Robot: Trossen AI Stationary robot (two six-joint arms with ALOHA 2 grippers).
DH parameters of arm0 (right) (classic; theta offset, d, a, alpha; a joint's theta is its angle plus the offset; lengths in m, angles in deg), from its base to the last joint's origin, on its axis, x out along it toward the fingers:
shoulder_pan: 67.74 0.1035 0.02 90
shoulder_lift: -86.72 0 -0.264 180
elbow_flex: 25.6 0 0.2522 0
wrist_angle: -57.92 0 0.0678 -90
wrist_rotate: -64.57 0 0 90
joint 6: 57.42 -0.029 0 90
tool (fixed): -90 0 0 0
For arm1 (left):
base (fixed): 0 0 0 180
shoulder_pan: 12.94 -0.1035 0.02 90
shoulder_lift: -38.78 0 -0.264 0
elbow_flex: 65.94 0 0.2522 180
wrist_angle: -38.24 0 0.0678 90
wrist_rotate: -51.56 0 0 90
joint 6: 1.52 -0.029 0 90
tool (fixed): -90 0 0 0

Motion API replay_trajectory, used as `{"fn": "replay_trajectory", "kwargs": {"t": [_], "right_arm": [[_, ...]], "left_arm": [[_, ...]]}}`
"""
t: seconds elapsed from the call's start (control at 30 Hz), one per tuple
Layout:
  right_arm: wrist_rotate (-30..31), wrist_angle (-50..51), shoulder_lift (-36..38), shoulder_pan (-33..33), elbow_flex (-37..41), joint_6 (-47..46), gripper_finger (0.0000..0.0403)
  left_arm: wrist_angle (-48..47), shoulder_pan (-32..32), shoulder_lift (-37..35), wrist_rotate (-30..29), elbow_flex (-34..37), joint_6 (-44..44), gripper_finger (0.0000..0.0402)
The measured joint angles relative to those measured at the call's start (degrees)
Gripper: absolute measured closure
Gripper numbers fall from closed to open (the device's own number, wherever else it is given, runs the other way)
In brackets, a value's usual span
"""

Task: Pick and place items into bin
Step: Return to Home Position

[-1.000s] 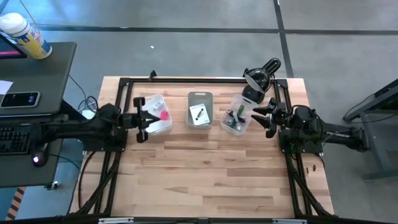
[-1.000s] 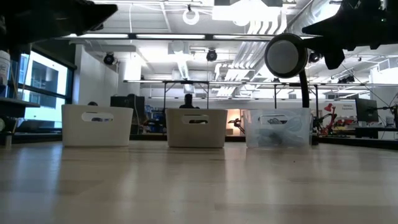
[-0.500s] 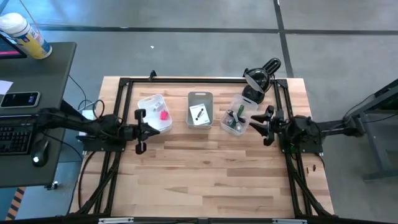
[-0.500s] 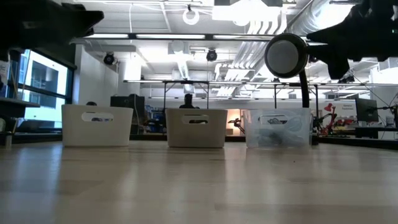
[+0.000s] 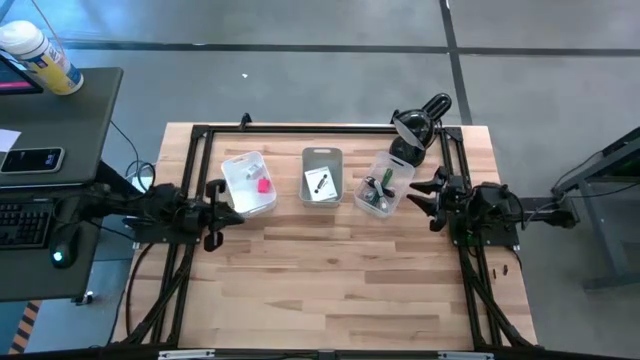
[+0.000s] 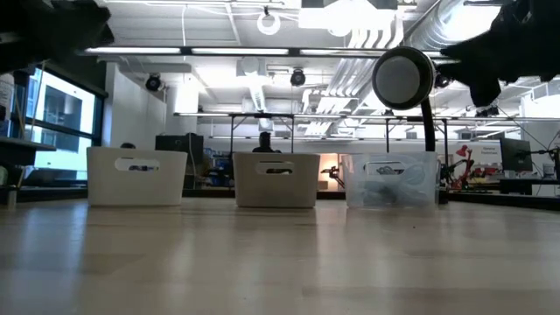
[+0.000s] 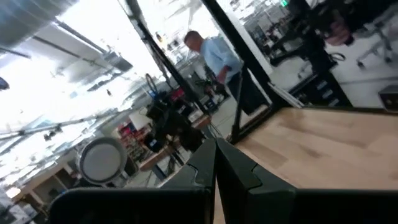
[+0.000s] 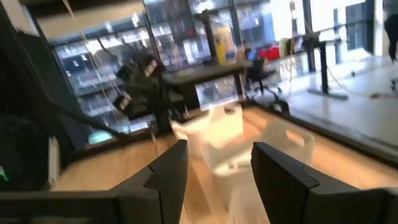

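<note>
High view: left gripper [image 5: 224, 212] at the left edge of the table [image 5: 330, 280], just beside the left clear bin [image 5: 240, 165], which holds a pink block [image 5: 264, 184]. Right gripper [image 5: 425, 198] is at the right edge, near the right clear bin [image 5: 396, 172], which holds a green pen [image 5: 386, 179] and a black tool [image 5: 370, 186]. The gray bin [image 5: 321, 153] stands between the two and holds a white card [image 5: 320, 183] printed black. A round-headed stand [image 5: 413, 127] is behind the right clear bin. Low view: three bins in a row on the far side, with both arms overhead and off the wood. Left wrist view: fingers [image 7: 239, 171] pressed together with nothing between them, and a person [image 7: 214, 53] in the room beyond. Right wrist view: fingers [image 8: 165, 171] spread apart, the gap empty, bins ahead. Hazards: each gripper sits close to a clear bin, so a swing that dips low on the way home could clip a rim and shift or tip that bin. The right arm could also strike the stand if it lifts toward the far edge.
</note>
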Motion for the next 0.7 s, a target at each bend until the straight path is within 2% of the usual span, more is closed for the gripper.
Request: {"fn": "replay_trajectory", "kwargs": {"t": [0.2, 0.33, 0.7], "right_arm": [[-0.1, 1.3, 0.0, -0.3, 2.4, -2.8, 0.0235], [2.4, 1.2, 0.0, -0.3, 2.5, -2.3, 0.0235], [3.9, 5.8, 0.0, -0.3, 2.3, -1.8, 0.0235]], "left_arm": [[-2.4, 0.0, 0.3, -1.7, 0.0, 0.1, 0.0401], [-1.0, 0.0, 0.3, -2.2, -0.1, 0.0, 0.0401], [-2.3, 0.0, 0.3, -4.2, -0.1, 0.1, 0.0401]]}}
